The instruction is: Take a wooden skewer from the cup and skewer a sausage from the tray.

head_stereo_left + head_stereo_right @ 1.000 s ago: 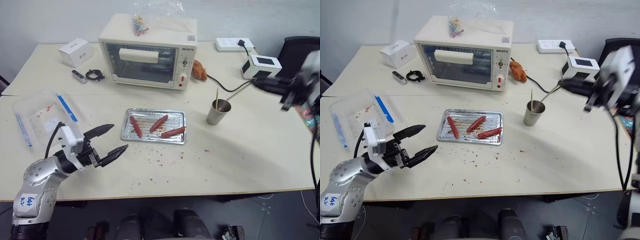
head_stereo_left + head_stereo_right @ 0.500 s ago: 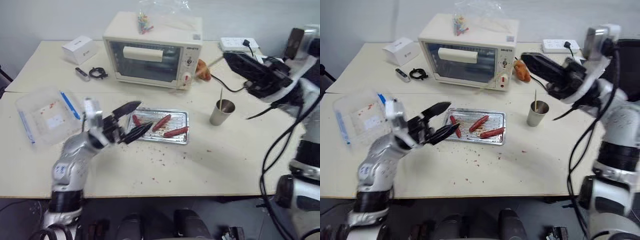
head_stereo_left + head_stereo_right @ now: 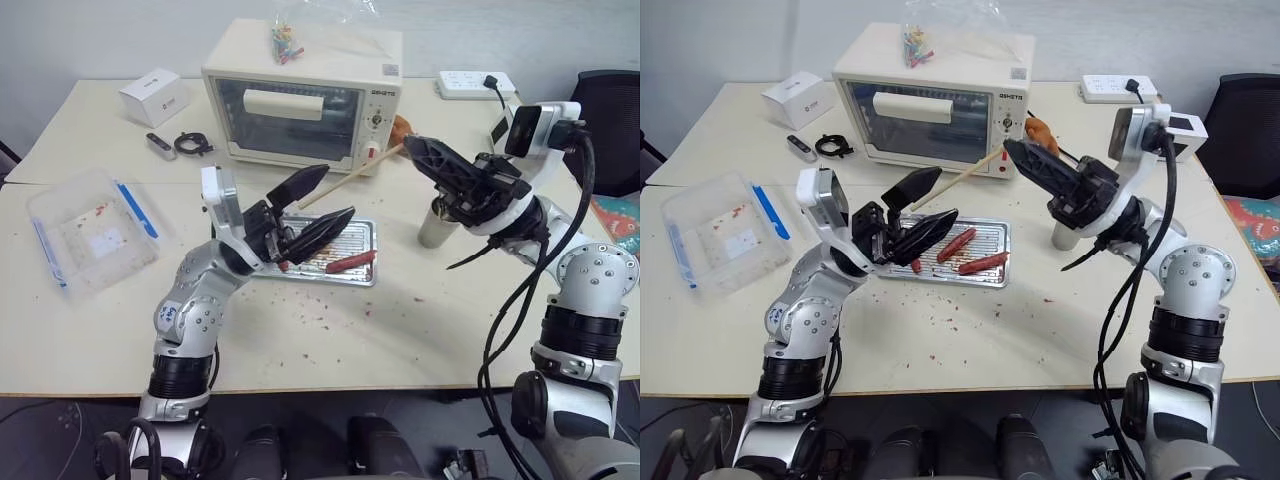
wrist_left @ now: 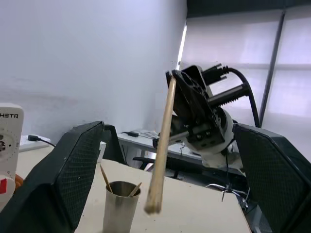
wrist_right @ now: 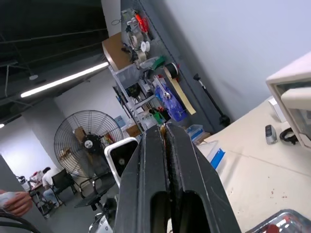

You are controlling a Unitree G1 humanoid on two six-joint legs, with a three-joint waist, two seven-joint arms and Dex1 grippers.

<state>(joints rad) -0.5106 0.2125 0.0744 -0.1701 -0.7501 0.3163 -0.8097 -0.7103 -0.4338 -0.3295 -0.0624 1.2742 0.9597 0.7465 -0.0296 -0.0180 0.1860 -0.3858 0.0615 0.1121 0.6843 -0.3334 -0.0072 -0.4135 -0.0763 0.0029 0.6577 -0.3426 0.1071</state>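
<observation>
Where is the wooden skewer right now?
In the left eye view the wooden skewer is pinched in the shut right gripper, slanting across the toaster oven front toward the open left gripper, above the tray.

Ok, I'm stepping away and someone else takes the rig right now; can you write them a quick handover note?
Right gripper: shut on the wooden skewer, held in the air right of the tray, its free end reaching toward the left gripper.
Left gripper: open and holding nothing, raised over the tray's left part, near the skewer's free end.
Cup: upright on the table right of the tray, more sticks in it.
Sausages: all in the tray, one at.
Done: skewer taken out of the cup.
Left: skewer a sausage.
</observation>
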